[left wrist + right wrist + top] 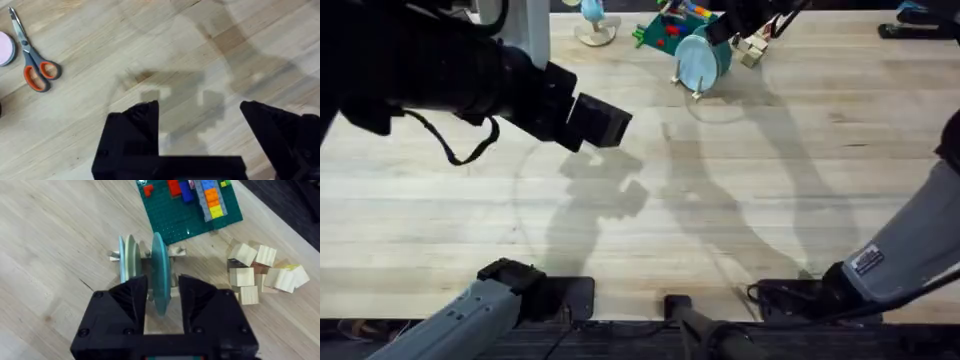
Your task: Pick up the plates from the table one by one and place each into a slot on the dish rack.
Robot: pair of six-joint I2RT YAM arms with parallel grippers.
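Both plates (160, 270) stand in the dish rack (176, 253), table (740, 200) open around.

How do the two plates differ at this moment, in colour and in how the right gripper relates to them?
The turquoise plate is a deeper colour than the pale blue plate. The turquoise plate stands between the fingers of the right gripper; the pale blue plate stands beside it, outside the fingers. Whether the fingers press the turquoise plate cannot be told. Both plates stand on edge in the dish rack, in neighbouring slots.

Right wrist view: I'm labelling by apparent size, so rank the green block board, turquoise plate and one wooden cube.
1. Green block board
2. Turquoise plate, seen edge-on, so unsure
3. Wooden cube
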